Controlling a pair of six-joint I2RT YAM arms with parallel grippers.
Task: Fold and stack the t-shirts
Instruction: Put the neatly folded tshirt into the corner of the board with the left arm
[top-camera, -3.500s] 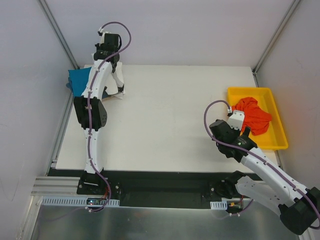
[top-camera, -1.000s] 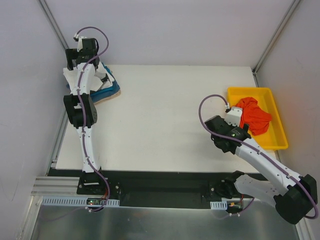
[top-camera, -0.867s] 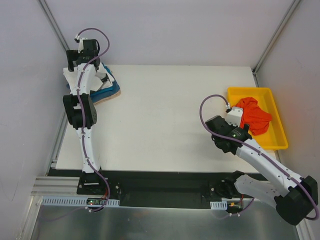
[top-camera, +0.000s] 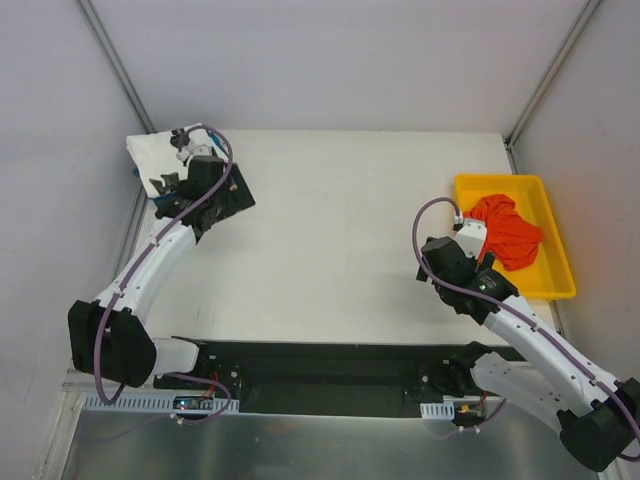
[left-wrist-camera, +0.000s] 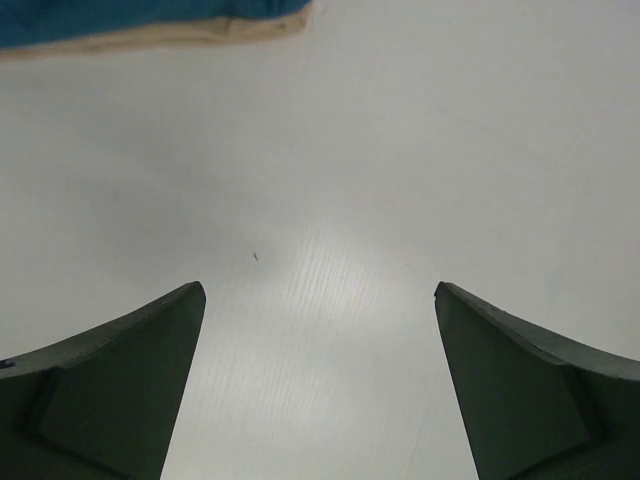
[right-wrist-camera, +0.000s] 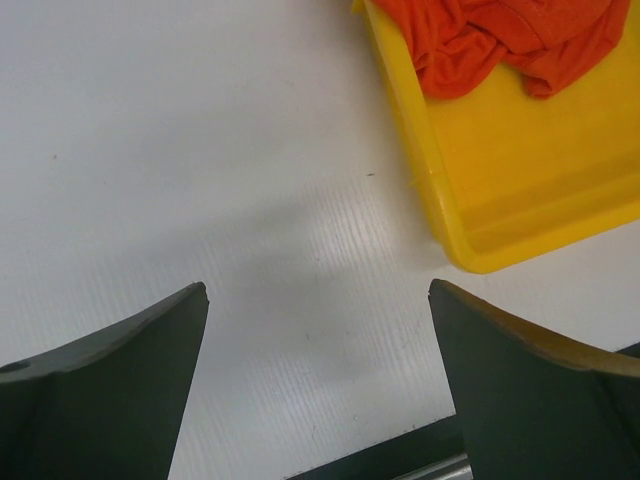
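White t-shirt (top-camera: 150, 155): lay at the table's (top-camera: 340, 230) far-left corner; the left wrist view showed a teal-blue shirt (left-wrist-camera: 120, 14) edge over a tan shirt (left-wrist-camera: 150, 36) edge.
Left gripper (left-wrist-camera: 318, 288): jaws were spread wide with nothing between them, over the table near those shirts.
Orange-red shirt (top-camera: 508, 232): lay crumpled in the yellow tray (top-camera: 500, 181) at the right edge.
Right gripper (right-wrist-camera: 316, 285): jaws stood wide apart and empty, above the table beside the tray.
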